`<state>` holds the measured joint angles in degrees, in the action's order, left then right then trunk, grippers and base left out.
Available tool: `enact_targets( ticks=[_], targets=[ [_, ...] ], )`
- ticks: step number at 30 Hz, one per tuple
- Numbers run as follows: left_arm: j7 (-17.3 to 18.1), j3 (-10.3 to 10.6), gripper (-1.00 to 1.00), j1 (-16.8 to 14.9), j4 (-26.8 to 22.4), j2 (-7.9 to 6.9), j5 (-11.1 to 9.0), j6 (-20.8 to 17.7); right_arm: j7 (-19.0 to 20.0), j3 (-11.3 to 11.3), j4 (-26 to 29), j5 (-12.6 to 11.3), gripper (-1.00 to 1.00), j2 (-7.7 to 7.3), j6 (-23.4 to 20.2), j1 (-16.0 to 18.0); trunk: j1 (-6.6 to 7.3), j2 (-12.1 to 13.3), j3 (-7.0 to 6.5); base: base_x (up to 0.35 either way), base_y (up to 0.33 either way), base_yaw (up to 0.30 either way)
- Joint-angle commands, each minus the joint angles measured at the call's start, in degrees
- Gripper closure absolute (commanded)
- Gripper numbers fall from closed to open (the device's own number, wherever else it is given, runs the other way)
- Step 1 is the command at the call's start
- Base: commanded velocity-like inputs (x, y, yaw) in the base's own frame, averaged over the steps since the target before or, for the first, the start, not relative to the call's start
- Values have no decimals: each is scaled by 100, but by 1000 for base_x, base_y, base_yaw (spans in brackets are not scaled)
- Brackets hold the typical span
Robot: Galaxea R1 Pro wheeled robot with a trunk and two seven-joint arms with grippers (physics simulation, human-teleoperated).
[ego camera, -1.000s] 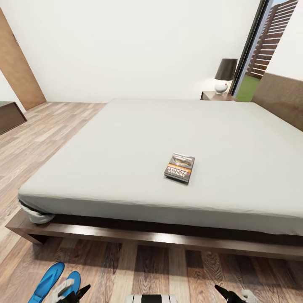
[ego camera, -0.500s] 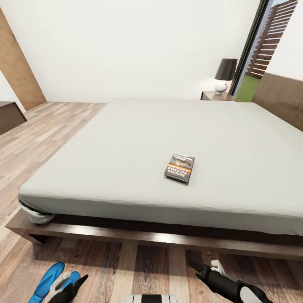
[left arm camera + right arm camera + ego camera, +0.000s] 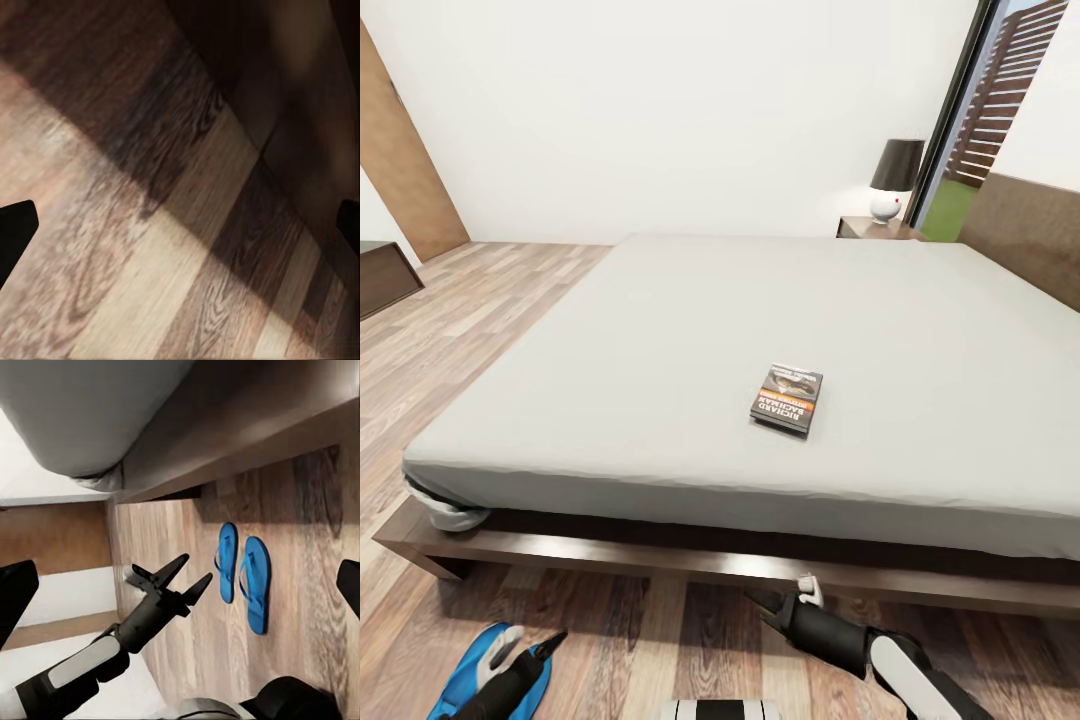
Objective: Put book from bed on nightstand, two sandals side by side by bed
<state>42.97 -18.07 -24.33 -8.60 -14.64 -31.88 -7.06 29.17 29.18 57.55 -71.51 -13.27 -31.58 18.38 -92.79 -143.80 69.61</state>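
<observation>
Blue sandals (image 3: pixel 244 571) already lie side by side on the wood-plank floor (image 3: pixel 700 630) beside the bed (image 3: pixel 660 560); the left gripper (image 3: pixel 171 577), jaws spread and empty, hovers just by them and could knock them askew. Right gripper (image 3: pixel 785 598), also spread, must reach only a little way over the mattress's near edge for the paperback book (image 3: pixel 787 398). Nothing acts as a container

head high over bed (image 3: pixel 660 330), wrists floorward

I count one book (image 3: pixel 787 398) on one bed (image 3: pixel 660 330), two blue sandals (image 3: pixel 244 574) on the floor, one nightstand (image 3: pixel 875 228) carrying one lamp (image 3: pixel 894 178), and two grippers: left (image 3: pixel 555 640), right (image 3: pixel 785 592).
</observation>
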Motion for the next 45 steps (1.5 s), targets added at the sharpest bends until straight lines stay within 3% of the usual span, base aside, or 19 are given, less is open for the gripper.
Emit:
enact_targets(
  ticks=[1,4,5,11,12,16,17,23,28,32,34,40,45],
  targets=[
    [19,3,-100,-1,-50,0,-56,-125,-76,12,94,-36,-100,52,-48,10,1,-2,4,0,0,0],
    [21,-19,-100,-1,-187,2,-56,-289,-333,15,363,-38,-100,227,-151,45,1,-2,4,0,0,0],
    [20,-42,-100,-1,-264,3,-56,-361,-526,16,525,-38,-100,362,-226,83,1,-2,4,0,0,0],
    [19,-91,-100,-1,-399,12,-56,-455,-1194,17,858,-42,-100,834,-465,306,1,-2,4,0,0,0],
    [18,-98,-100,-1,-417,19,-56,-466,-1421,14,910,-47,-100,977,-528,417,1,-2,4,0,0,0],
    [17,-103,-100,-1,-436,34,-51,-471,-1832,11,967,-64,-100,1220,-608,698,1,-2,4,0,0,0],
    [13,-102,-100,-1,-441,39,-50,-471,-2008,10,980,-84,-100,1340,-637,857,1,-2,4,0,0,0],
    [19,-99,-100,-1,-453,37,-47,-482,-2541,-46,970,-124,-100,1663,-777,1305,1,-2,4,0,0,0],
    [18,-94,-100,-1,-457,33,-45,-493,-3164,-300,933,-251,-100,1887,-840,1907,1,-2,4,0,0,0],
    [9,-91,-100,-3,-466,37,-38,-501,-3663,-503,859,-569,-100,2016,-856,2445,1,-2,4,0,0,0],
    [1,-87,-100,-2,-502,38,-32,-504,-4140,-642,671,-945,-100,2060,-861,2915,1,-2,4,0,0,0],
    [13,-77,-100,-5,-574,40,-23,-520,-5091,-909,129,-1767,-100,2074,-884,3883,1,-2,4,0,0,0],
    [36,-71,-100,-7,-637,40,-15,-634,-5597,-1055,-325,-2146,-100,2059,-986,4596,1,-2,4,0,0,0]
  ],
)
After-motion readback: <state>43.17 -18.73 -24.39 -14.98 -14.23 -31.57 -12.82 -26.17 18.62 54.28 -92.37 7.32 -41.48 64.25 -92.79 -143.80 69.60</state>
